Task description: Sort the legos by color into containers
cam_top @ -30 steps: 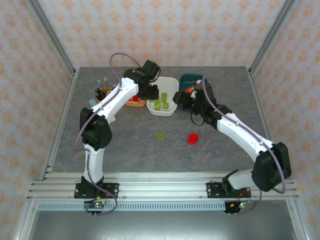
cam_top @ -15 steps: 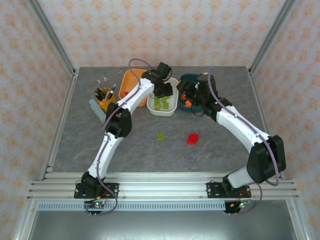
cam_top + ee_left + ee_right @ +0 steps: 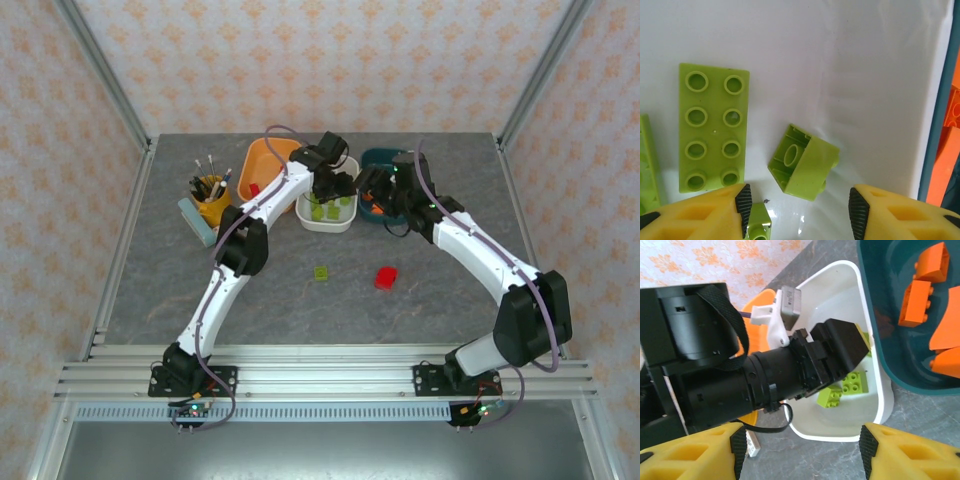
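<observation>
Lime plastic, judged light, rigid, slick: tipped brick [image 3: 805, 167] at lower centre, in white tub [image 3: 865, 60]. Best pinched across flat sides. Found left gripper [image 3: 801, 212], right gripper [image 3: 803, 445] spread, empty.

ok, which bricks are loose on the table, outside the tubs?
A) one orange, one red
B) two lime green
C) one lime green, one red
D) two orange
C: a lime green brick and a red brick lie on the table.
</observation>
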Available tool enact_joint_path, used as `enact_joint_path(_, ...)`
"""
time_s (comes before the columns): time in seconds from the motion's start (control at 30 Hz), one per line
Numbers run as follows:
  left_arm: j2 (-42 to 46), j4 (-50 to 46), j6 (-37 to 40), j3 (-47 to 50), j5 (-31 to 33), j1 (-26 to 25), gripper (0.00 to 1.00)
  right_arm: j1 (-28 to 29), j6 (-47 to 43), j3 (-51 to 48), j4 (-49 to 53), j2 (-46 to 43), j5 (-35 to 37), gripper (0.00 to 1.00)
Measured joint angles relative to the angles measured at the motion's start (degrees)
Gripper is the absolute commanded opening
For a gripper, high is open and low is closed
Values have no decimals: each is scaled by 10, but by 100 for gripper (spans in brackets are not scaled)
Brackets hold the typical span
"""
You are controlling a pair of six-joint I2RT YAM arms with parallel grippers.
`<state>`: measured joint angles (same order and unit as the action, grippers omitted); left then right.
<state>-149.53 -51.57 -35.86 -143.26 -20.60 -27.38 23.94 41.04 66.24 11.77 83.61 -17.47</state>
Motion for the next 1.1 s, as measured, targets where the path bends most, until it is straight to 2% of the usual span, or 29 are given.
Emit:
enact_joint_path(0.23,27,-1,-4,0,5,0,63,0,-30,0,50,-27,18,62)
enact_joint_path(0.43,124,-1,-4,27,17,0,65,0,-52,0,93,-59,36,62)
enact_joint_path(0.6,240,14,-4,129,22,0,66,0,-68,0,131,-81,40,62)
enact_joint_path(0.83,358,42,-15,304,35,-4,67,3,-96,0,189,-96,36,62)
enact_joint_path(1.1,501,65,-23,486,46,-13,68,46,-118,0,234,-104,46,62)
